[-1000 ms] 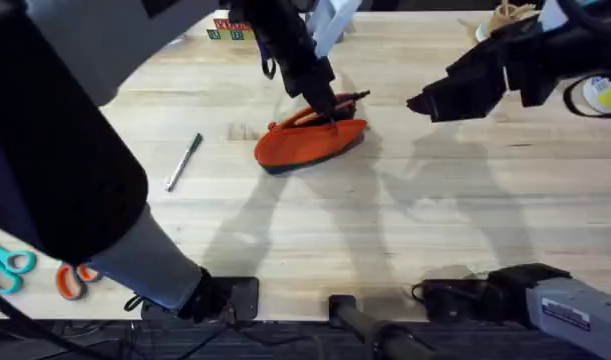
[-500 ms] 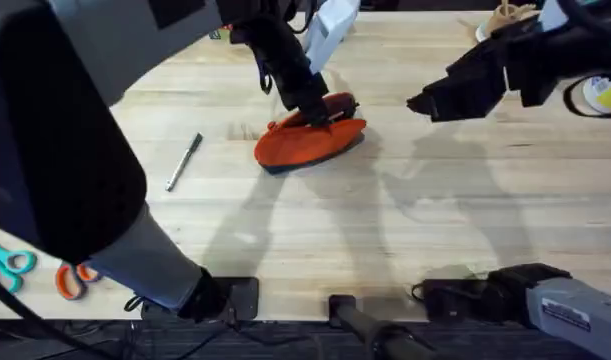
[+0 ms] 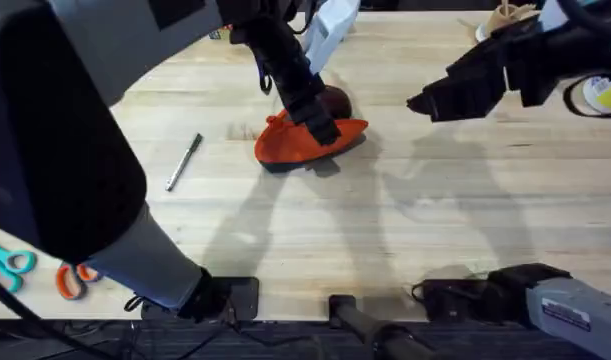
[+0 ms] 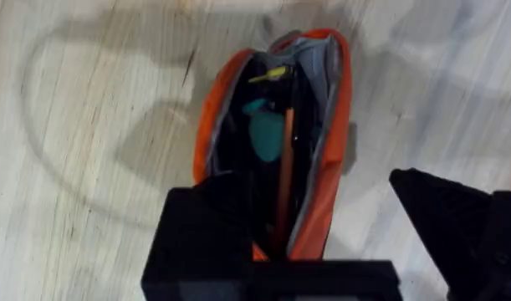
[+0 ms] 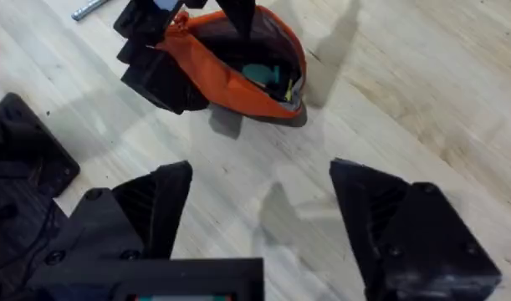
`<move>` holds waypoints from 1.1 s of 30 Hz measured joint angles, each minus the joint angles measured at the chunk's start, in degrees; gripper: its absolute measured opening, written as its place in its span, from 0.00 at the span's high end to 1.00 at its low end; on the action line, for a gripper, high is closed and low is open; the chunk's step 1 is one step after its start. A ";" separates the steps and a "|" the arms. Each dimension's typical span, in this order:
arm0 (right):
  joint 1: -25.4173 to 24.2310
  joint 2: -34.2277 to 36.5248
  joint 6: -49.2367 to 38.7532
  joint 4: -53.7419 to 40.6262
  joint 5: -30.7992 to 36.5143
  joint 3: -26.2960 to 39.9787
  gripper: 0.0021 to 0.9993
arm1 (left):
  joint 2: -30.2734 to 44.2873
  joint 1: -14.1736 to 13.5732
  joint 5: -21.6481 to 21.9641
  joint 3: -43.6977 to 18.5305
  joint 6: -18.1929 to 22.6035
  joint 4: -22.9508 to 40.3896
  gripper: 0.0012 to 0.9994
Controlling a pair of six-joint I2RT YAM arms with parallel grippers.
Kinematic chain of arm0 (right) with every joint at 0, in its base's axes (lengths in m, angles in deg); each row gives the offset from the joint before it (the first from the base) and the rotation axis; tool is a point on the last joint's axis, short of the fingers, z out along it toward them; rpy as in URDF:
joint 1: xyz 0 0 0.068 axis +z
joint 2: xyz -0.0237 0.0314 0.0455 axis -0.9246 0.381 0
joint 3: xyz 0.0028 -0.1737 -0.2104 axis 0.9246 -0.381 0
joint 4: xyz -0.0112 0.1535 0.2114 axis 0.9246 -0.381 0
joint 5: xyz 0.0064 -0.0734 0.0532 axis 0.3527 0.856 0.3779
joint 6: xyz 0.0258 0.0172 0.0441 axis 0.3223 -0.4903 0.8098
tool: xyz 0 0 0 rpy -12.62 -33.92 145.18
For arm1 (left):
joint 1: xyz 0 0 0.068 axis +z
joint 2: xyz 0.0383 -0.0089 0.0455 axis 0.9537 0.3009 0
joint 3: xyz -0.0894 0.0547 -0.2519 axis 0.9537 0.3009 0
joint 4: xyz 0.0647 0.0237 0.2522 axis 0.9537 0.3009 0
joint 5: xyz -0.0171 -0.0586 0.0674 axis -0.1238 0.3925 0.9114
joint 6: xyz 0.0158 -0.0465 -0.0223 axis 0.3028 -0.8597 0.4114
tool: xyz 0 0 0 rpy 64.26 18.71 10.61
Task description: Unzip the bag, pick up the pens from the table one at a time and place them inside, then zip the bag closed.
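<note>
Fingers of left gripper [image 3: 320, 128] above and beside open bag [image 3: 307, 142], spread apart.
Orange pen [image 4: 284, 180] now inside; silver pen [image 3: 183, 161] waits at 9 o'clock; right gripper [image 5: 259, 230] wide.

one pen [image 4: 284, 180] in the bag [image 3: 297, 143] (other pen [image 3: 183, 161] lies left).

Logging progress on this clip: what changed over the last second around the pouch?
The left end effector pushed the orange pen, which lay across the top of the bag, down into the open pouch; it now stands inside. The silver pen stayed on the table, the bag kept its place, and the right end effector hovers open, unmoved.
</note>
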 joint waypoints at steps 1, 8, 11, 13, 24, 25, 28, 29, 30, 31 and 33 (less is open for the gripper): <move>0.00 0.00 0.00 0.00 0.00 0.00 0.00 | -0.01 0.02 -0.01 0.00 0.00 -0.02 0.01; 0.00 0.00 0.00 0.00 0.00 0.00 0.00 | -0.02 -0.20 0.57 0.00 -2.43 -2.73 0.01; 0.00 0.00 0.00 0.00 0.00 0.00 0.00 | -0.22 -0.44 0.91 0.00 -3.75 -3.41 0.01; 0.00 0.00 0.00 0.00 0.00 0.00 0.00 | -1.05 -0.58 1.07 0.02 -4.52 -3.54 0.01; 0.00 0.00 -0.01 0.00 0.00 0.00 0.00 | -12.33 -0.75 7.21 0.02 -16.85 -3.54 0.01; 0.00 0.01 0.00 0.00 0.00 0.00 0.00 | -13.20 -0.75 7.92 0.02 -18.27 -3.32 0.01; 0.00 0.00 0.00 0.00 0.00 0.00 0.00 | -15.36 -0.46 10.08 0.02 -22.50 -2.40 0.01; 0.00 0.00 0.00 0.00 0.00 0.00 0.00 | -15.99 -0.27 10.72 0.02 -23.92 -1.95 0.01; 0.00 0.00 0.00 0.00 0.00 0.00 0.00 | -16.69 0.06 11.72 0.02 -25.58 -1.11 0.01; 0.00 0.00 0.00 0.00 0.00 0.00 0.00 | -17.40 0.50 12.58 0.02 -27.21 -0.17 0.01; 0.00 0.01 0.00 0.00 0.00 0.00 0.00 | -18.68 1.42 14.62 0.02 -30.29 1.88 0.01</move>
